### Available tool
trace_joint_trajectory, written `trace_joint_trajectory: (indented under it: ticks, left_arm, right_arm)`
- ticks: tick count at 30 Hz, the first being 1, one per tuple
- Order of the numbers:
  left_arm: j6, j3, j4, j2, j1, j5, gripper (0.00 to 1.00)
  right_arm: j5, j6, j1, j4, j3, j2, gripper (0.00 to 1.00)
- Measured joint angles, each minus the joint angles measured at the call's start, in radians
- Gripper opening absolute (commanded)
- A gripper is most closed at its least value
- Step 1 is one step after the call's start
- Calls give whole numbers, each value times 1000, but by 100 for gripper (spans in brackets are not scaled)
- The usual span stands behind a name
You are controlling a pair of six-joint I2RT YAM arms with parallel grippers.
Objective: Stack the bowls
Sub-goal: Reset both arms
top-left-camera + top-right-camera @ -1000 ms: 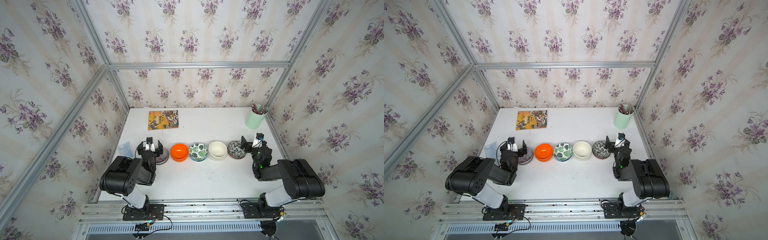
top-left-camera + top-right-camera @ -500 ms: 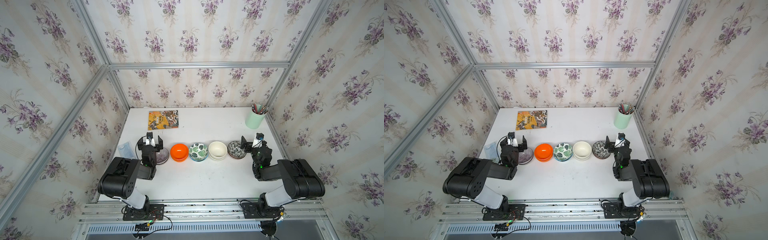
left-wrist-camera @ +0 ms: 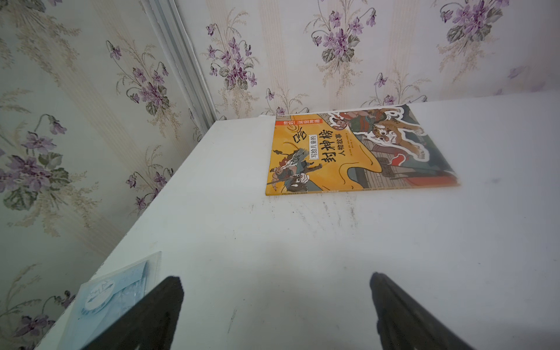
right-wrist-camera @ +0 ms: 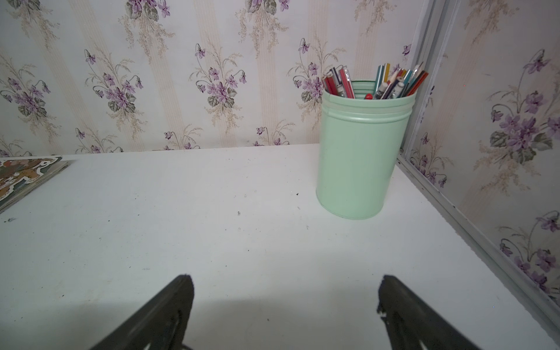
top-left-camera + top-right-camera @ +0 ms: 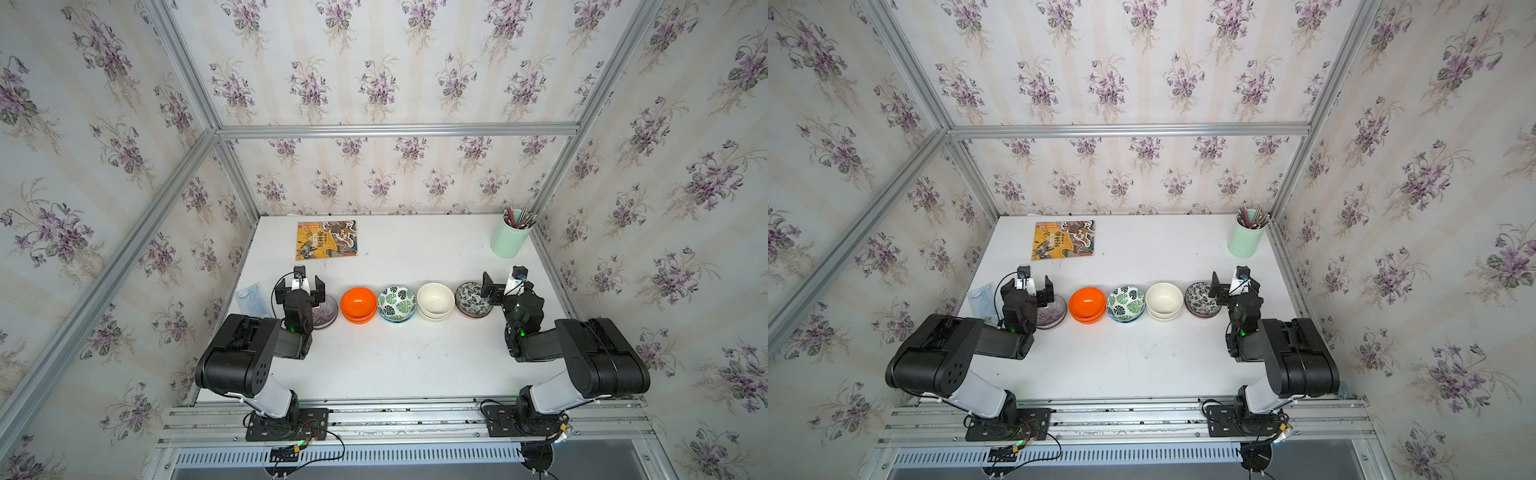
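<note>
Overhead, in both top views, the bowls sit mid-tabletop in one row: purple striped bowl, orange bowls, leaf-print bowls, cream bowls, black floral bowls; doubled rims suggest that pairs are already nested, and merging them is probably what remains; the purple one is partly hidden by the left wrist, so its doubling cannot be confirmed. The left claw stands wide open and empty over the purple bowl's outer side; the right claw stands wide open and empty, its inner finger overlapping the floral rim.

Left wrist view: the left claw shows only bare tabletop between its fingers; a book and a blue packet appear; no bowl is visible.

Right wrist view: the right claw likewise frames bare tabletop; a pencil cup stands ahead; no bowl is visible.

Hazards: neither wrist camera sees a rim, so alignment depends on the top views alone; a finger landing on a rim could tip or skid a pair into its close neighbour; lifting a nested pair by the upper bowl could leave the lower one behind.
</note>
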Motion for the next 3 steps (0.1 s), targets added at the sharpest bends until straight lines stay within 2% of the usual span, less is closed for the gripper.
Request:
trace_joint_trajectory:
  ticks: [3]
  left_arm:
    - [-1,10,-13,-2,3,0,100]
  right_arm:
    - [0,0,0,0,0,0,100]
